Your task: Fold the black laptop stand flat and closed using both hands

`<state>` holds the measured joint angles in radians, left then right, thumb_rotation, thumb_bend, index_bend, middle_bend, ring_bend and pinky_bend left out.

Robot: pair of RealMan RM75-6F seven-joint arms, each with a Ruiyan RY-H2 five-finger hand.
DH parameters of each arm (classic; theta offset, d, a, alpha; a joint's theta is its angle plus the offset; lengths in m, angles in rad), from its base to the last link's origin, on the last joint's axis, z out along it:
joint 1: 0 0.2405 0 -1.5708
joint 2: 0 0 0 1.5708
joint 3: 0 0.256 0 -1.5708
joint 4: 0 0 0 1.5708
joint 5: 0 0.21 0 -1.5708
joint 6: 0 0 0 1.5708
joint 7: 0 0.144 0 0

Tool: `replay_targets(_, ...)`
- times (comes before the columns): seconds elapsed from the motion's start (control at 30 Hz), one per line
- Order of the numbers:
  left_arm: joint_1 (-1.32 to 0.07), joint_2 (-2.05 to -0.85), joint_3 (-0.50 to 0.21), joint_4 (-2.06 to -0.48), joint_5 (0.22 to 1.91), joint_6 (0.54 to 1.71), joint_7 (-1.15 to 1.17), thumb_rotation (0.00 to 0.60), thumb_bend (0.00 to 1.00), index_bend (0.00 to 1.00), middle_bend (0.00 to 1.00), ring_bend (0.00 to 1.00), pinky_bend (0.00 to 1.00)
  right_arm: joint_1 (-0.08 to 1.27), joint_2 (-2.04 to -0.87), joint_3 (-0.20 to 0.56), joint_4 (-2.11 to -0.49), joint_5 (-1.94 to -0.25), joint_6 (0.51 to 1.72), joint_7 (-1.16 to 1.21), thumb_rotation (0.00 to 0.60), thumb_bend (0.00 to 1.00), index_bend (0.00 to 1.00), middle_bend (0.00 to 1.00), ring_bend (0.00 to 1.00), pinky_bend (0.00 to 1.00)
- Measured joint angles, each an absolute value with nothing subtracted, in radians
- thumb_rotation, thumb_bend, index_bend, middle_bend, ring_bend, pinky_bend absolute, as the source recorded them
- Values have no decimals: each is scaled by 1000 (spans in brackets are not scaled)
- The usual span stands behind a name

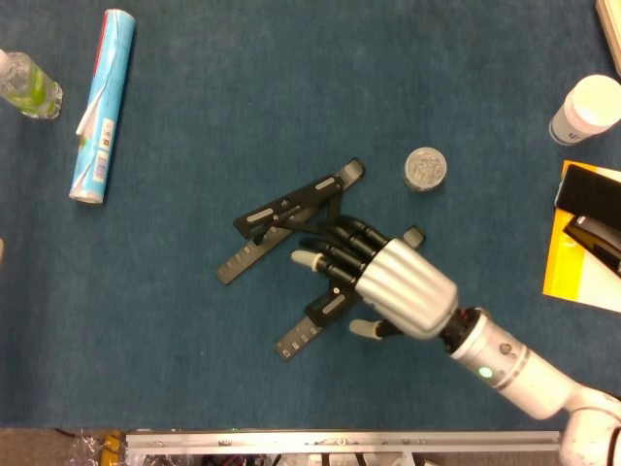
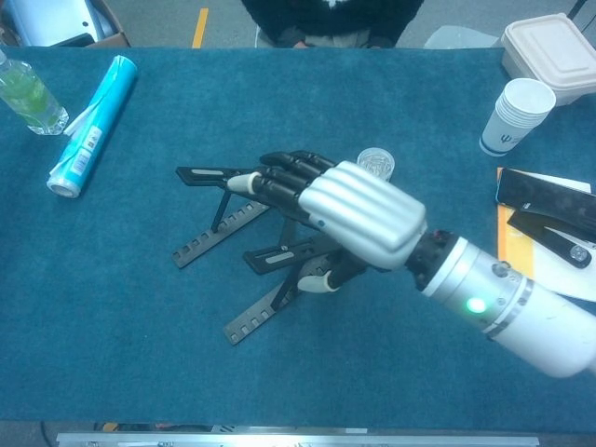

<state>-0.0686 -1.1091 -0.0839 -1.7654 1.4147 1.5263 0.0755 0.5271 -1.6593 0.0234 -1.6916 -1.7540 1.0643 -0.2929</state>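
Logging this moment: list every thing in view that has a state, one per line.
laptop stand: unfolded, propped open on the table
right robot hand: over the stand, fingers spread, gripping nothing
paper cup: upright
blue roll: lying flat
small round jar: upright

A table [image 1: 194, 369] covered in blue cloth is carrying everything — the black laptop stand [image 1: 281, 216] is lying open near its middle. Left of the stand, a blue roll [image 1: 102, 105] and a bottle [image 1: 27, 85] are resting; right of it, a small clear jar [image 1: 425, 168], a white cup [image 1: 586, 109] and an orange pad [image 1: 582, 254] — a lidded box [image 2: 551, 52] is sitting beyond the cup.

Blue-carpeted table [image 1: 194, 369]; grey floor [image 2: 168, 23]
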Motion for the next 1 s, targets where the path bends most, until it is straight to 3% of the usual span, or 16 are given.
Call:
replay_targets(0.2,-66,-1107,-86,-1754,1413,1526,56,600,256,16,0,0,5,555,-1719,24,-1626,-1772,1063,-303,600,9,101,138,14,103)
replay_targets(0.37,-67,-1105,-82,-1736,1426,1521,23,600,256,17,0,0,5,575,-1760,27,-1574,-1777,1063,-317,600,191,101,137,14,103)
replay_targets(0.57,-68,-1107,-85,-1718,1438,1525,3,600,255,17,0,0,5,594,-1783,35,-1538,-1768,1065,-329,600,307,101,138,14,103)
replay_targets(1.0,-75,-1108,-90,-1702,1439,1517,-12,600,256,17,0,0,5,603,-1764,55,-1542,-1755,1113,-356,600,360,101,138,14,103)
